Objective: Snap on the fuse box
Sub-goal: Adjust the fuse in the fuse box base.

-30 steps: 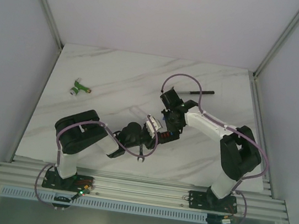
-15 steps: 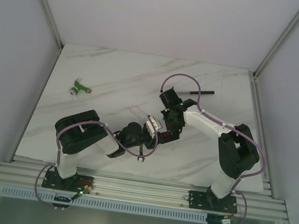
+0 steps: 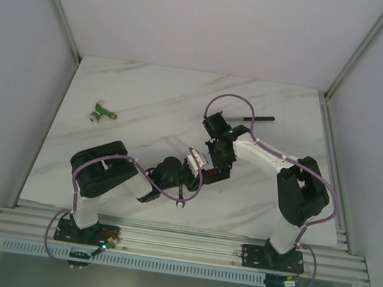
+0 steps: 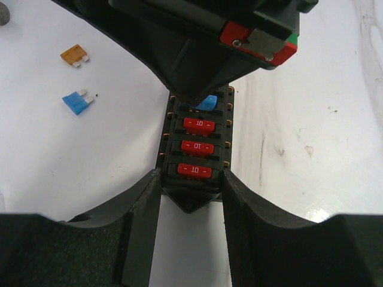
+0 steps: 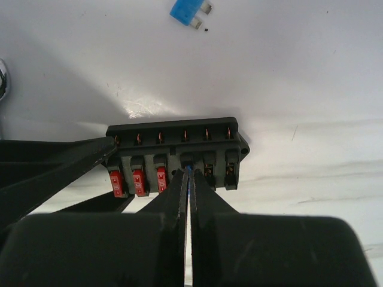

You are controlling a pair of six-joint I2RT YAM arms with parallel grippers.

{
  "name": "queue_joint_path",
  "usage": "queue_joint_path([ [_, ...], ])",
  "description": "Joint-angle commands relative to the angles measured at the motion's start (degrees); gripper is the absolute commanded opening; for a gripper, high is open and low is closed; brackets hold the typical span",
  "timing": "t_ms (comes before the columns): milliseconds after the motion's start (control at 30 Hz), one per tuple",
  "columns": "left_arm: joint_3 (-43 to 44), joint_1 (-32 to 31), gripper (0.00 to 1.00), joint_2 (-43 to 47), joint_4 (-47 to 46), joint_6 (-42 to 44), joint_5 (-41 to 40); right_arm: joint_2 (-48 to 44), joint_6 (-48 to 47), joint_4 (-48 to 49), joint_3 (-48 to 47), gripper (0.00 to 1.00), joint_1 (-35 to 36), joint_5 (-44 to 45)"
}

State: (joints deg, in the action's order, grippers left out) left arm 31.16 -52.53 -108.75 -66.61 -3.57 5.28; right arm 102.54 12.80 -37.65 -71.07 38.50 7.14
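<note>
Holding the box: left gripper (image 4: 190, 191) has its fingers clamped on either side of the fuse box (image 4: 196, 140) at its near end, touching both side walls
Box place: flat on bench, approx mid-bench, nearer front edge than back edge, between the two arms
Box contents: 3 red fuses (image 4: 197, 147) marked 10 in a row, then a blue fuse (image 4: 207, 103) in the next slot, partly hidden under the other arm's fingers; the 2 end slots past it show bare metal contacts; box top uncovered
Right gripper (image 5: 188, 179): comes down on the box from above, fingers pressed nearly together w/ a thin blue sliver between them, so pinching the blue fuse at the 4th slot
Lid: clear cover (image 3: 175, 143) lies on bench apart from the box, on its back-left side; faint in top view
Loose bits: orange fuse (image 4: 75, 55) & spare blue fuse (image 4: 78, 102) on bench near the box, touching neither it nor each other
Wrench (image 3: 180, 200): near front edge, partly under left arm
Connector (image 3: 101, 111): green & white, near left edge, well apart from box
Black tool (image 3: 256, 117): toward back edge, right of centre; type cannot tell
</note>
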Motion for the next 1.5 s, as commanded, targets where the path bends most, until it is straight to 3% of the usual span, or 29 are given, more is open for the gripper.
queue_joint_path([
  [0, -0.2, 0.0, 0.11, -1.1, 3.2, -0.1, -0.6, 13.0, -1.1, 0.1, 6.7, 0.00, 0.3, -1.3],
  [300, -0.2, 0.1, 0.11, -1.2, 3.2, -0.1, -0.5, 16.7, -1.3, 2.9, 6.1, 0.00, 2.4, -6.7],
  [933, -0.3, 0.1, 0.10, -1.1, 2.8, -0.3, -0.5, 25.7, -0.8, 7.6, 7.9, 0.00, 3.2, -9.2],
  [1267, -0.3, 0.1, 0.11, 0.0, 4.1, -0.3, -0.5, 6.4, 0.9, 3.5, 4.9, 0.00, 3.1, -3.6],
  [1400, -0.1, 0.1, 0.13, 0.9, 5.9, 0.0, -0.4, -1.6, 1.8, 1.8, 3.9, 0.15, 2.6, -1.6],
  [1467, 0.0, 0.1, 0.13, 1.3, 6.5, 0.1, -0.3, -4.8, 2.0, 1.7, 4.1, 0.17, 2.2, -1.2],
])
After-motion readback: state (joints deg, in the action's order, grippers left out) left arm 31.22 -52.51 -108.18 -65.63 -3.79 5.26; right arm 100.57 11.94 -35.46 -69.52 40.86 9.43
